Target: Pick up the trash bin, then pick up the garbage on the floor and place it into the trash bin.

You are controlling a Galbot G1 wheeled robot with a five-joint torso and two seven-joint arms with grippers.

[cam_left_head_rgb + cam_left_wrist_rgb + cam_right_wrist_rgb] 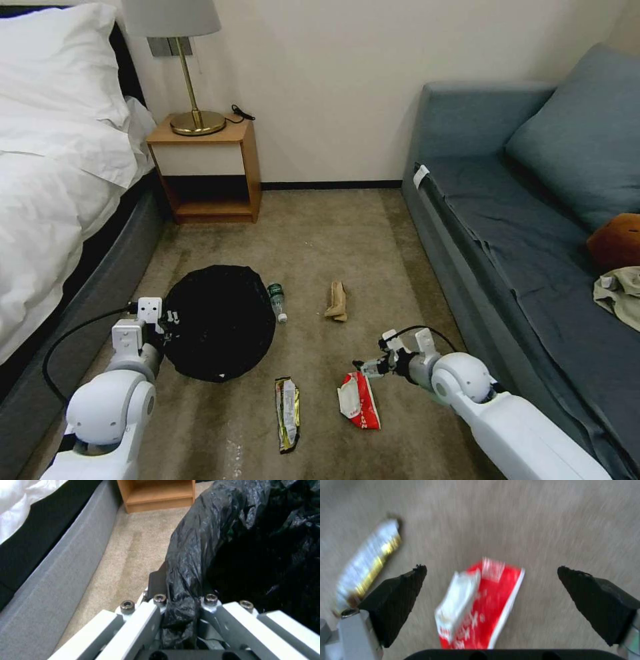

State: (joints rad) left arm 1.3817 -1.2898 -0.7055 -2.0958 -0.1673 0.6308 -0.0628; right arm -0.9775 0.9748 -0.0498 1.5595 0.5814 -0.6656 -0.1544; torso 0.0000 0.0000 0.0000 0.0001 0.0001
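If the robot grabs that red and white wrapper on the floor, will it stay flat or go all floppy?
Probably floppy. The red and white wrapper looks thin and already creased, with one flap folded over, so it would likely bend and crumple between the right gripper's open fingers. It seems light too, lying flat on the carpet, so it might slide when nudged.

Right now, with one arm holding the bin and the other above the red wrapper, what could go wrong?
1. The left pincer grips only the crinkly bag over the rim of the trash bin; the bag might slip.
2. The right pincer is open above the red-and-white wrapper, which lies flat on the carpet, so the fingertips may scrape past it.
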